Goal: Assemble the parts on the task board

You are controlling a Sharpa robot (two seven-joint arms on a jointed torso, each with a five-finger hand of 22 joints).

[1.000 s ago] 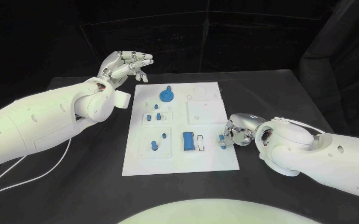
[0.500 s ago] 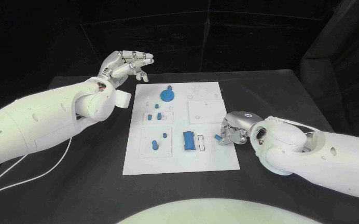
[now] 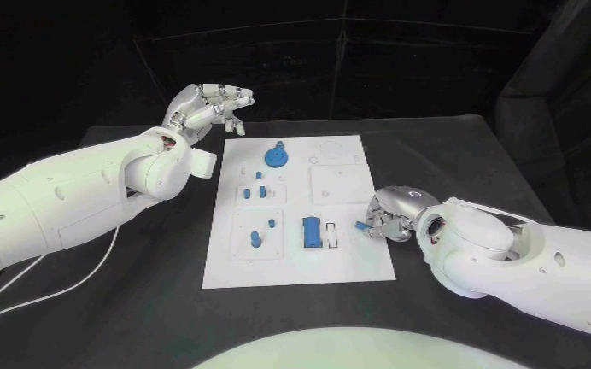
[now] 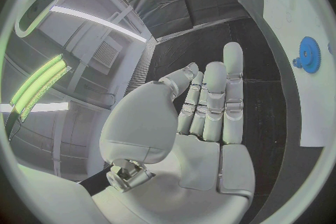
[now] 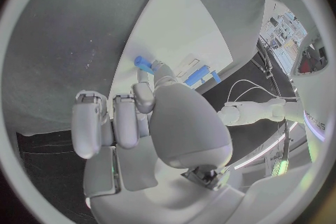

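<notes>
The white task board (image 3: 351, 268) lies in the middle of the table. On it are a blue gear (image 3: 276, 157), several small blue pegs (image 3: 253, 191) and pieces and a blue block (image 3: 311, 231). My right hand (image 3: 393, 214) is at the board's right edge and pinches a small blue part (image 3: 364, 225) at its fingertips. The right wrist view has the same part (image 5: 143, 62) at the fingertips (image 5: 158, 68), over the board (image 5: 183, 19), with the block (image 5: 198, 74) beyond. My left hand (image 3: 209, 109) is raised off the board's far left corner, fingers apart, holding nothing. The gear (image 4: 308, 55) lies past it.
Black table (image 3: 123, 301) surrounds the board, with bare room on both sides. A white cable (image 3: 74, 279) runs along the table under my left arm. Dark curtains close off the back.
My right hand has shifted a little at the board's right edge, still pinching the small blue part. The left hand has not moved.
</notes>
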